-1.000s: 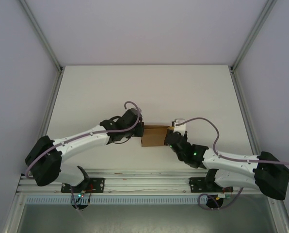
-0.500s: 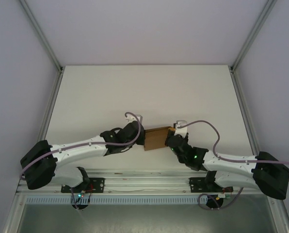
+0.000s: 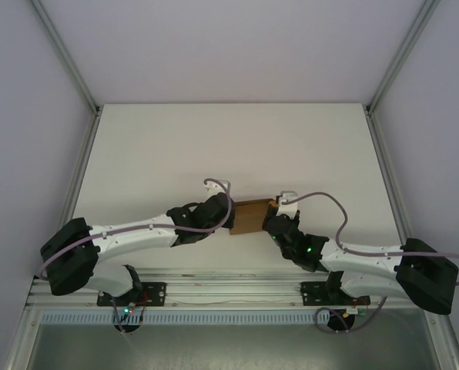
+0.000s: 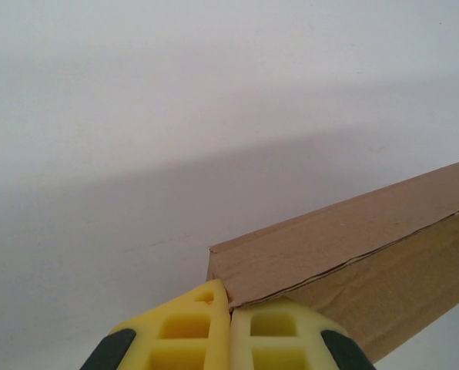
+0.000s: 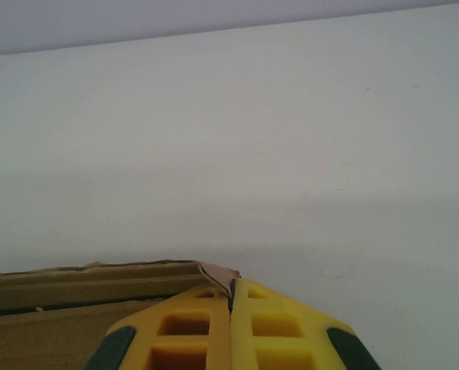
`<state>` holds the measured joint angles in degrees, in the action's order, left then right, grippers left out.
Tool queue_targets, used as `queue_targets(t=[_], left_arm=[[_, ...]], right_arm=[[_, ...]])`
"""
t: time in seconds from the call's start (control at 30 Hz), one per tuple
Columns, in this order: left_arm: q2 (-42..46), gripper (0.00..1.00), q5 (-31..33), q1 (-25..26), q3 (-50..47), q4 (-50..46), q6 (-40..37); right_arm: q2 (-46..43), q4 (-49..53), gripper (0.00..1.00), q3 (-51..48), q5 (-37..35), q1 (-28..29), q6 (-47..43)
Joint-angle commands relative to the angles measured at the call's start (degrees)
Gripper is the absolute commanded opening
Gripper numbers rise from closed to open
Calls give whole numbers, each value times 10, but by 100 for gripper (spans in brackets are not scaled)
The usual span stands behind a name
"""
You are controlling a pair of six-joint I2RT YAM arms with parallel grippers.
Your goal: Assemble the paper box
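The paper box (image 3: 249,216), a small brown cardboard piece, hangs between my two grippers over the near middle of the white table (image 3: 175,146). My left gripper (image 3: 228,216) is shut on its left edge. In the left wrist view the yellow pads (image 4: 185,330) pinch a corner of the paper box (image 4: 345,247), which runs off to the right. My right gripper (image 3: 271,215) is shut on the right edge. In the right wrist view its pads (image 5: 279,324) clamp a thin corner of the paper box (image 5: 91,279), which spreads out to the left.
White walls and metal frame posts (image 3: 64,58) enclose the table on three sides. The aluminium rail (image 3: 229,289) with both arm bases runs along the near edge. Cables loop above each wrist.
Both grippers have barely moved, keeping the cardboard about where it was. The piece now shows narrower and more tilted from above.
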<state>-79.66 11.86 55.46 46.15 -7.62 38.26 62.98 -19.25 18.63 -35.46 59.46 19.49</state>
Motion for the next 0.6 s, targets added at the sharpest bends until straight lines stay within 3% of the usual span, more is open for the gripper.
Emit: queue_targets(t=[0.0, 0.13, 0.27, 0.57], left_arm=[[-20, 0, -11, 8, 28, 23, -14], [-33, 0, 14, 8, 49, 0, 10], [-29, 0, 18, 8, 32, 11, 32], [-25, 0, -17, 33, -108, 201, 17]], right_arm=[[24, -64, 0, 13, -11, 6, 13], [46, -119, 0, 4, -33, 6, 34], [45, -112, 0, 3, -40, 7, 46], [-36, 44, 6, -4, 1, 7, 86]])
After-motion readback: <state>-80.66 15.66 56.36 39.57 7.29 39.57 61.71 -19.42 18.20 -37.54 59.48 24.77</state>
